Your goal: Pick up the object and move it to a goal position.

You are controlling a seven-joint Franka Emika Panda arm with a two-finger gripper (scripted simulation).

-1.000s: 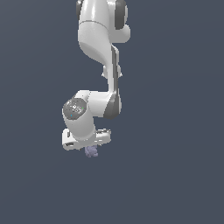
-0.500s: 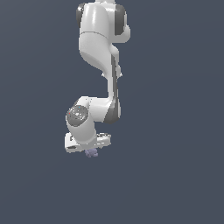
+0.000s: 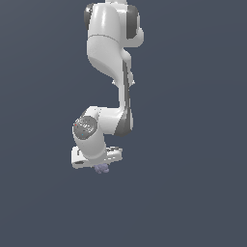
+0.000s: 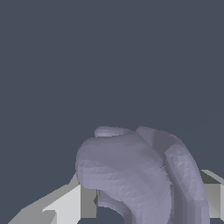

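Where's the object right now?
In the exterior view the object hangs just under the gripper, low and left of centre; the wrist view shows it between the fingers.

Only blank grey surrounds the tool (image 3: 101, 165) and its held object (image 3: 102, 168); no obstacles stand anywhere.

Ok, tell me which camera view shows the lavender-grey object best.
The wrist view. There the object fills much of the frame, so its lumpy, rounded lobes read clearly, with a grey finger on either side. The exterior view shows only a tiny lavender blob poking out below the white gripper.
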